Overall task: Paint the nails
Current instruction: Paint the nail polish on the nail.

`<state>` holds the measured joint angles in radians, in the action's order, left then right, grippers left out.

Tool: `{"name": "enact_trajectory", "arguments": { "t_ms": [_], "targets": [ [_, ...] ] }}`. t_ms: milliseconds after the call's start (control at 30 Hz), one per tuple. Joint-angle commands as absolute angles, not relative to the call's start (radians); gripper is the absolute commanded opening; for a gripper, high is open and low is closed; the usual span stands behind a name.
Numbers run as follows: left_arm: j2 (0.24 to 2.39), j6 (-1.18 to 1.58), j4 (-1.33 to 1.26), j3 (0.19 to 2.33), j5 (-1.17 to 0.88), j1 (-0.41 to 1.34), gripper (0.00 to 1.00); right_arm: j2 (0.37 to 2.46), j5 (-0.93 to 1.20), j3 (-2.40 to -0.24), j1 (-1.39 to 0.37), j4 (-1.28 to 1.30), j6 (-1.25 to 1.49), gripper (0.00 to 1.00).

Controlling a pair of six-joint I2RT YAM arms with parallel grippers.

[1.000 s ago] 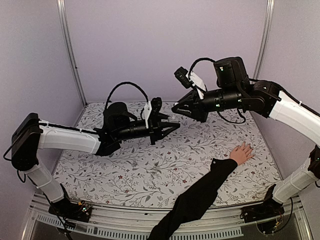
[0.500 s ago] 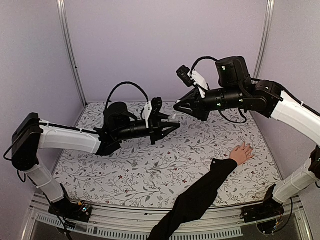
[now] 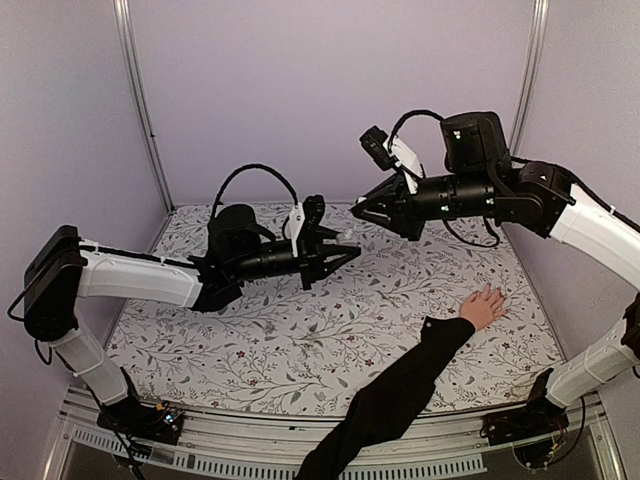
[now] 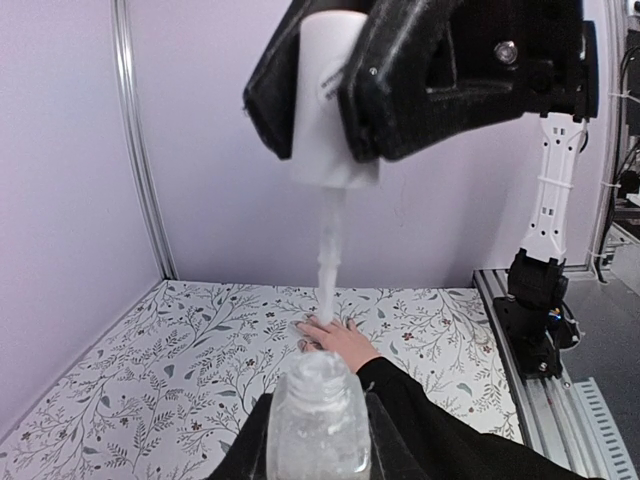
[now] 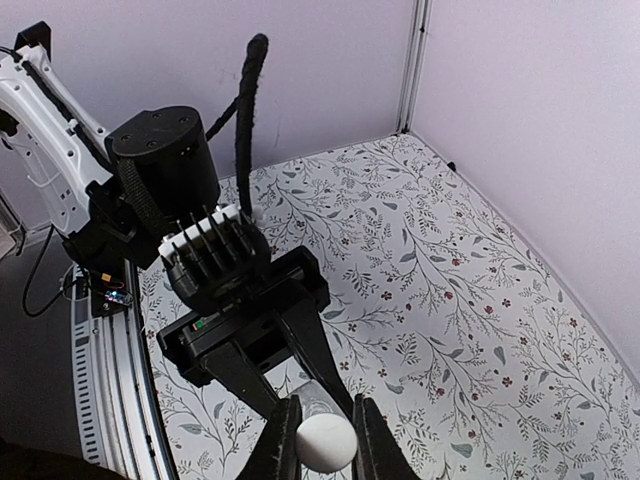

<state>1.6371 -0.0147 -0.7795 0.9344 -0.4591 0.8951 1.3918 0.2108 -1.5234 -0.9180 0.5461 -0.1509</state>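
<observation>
Pale lilac walls (image 3: 300, 90) and two metal corner posts (image 3: 138, 100) are seen behind one counter (image 3: 300, 330) covered in a leaf-and-flower print. Two arms are counted, both raised over the counter's far half.

The left fingers (image 3: 348, 252) are clenched on one small translucent bottle (image 4: 318, 425), which is held upright with its open neck uppermost. The right fingers (image 3: 360, 211) are clamped on one white cap (image 4: 328, 100), and one thin pale brush (image 4: 328, 250) hangs straight down from it. In the left wrist view the brush tip is seen above the bottle's mouth.

One human hand (image 3: 483, 307) is laid flat on the counter's right side, digits spread. It is carried by one long black sleeve (image 3: 400, 385) that comes in over the near edge. The nails (image 3: 496, 293) are found at that hand's fingertips, down on the counter and well apart from both arms.

In the left wrist view the hand is partly crossed by the brush and by the bottle's top. The nails are too small to be counted, and paint on them cannot be told. In the right wrist view the cap is shown only as a round white end between the fingers, and the bottle beyond is largely hidden by it. The sleeve is cut off at the bottom of the top view.
</observation>
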Motion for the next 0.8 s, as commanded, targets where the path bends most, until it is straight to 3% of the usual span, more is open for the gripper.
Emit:
{"name": "enact_trajectory", "arguments": {
  "t_ms": [0,467,767],
  "targets": [
    [1.649,-0.014,-0.790,0.962,-0.456,0.892,0.00,1.347,0.199,-1.481,-0.891,0.511,-0.111,0.00],
    [1.662,-0.003,-0.806,0.962,-0.477,0.882,0.00,1.158,0.170,-1.148,-0.572,0.489,0.162,0.00],
    [1.682,0.021,-0.807,0.976,-0.491,0.872,0.00,1.049,0.118,-0.928,-0.266,0.468,0.328,0.00]
  ]
}}
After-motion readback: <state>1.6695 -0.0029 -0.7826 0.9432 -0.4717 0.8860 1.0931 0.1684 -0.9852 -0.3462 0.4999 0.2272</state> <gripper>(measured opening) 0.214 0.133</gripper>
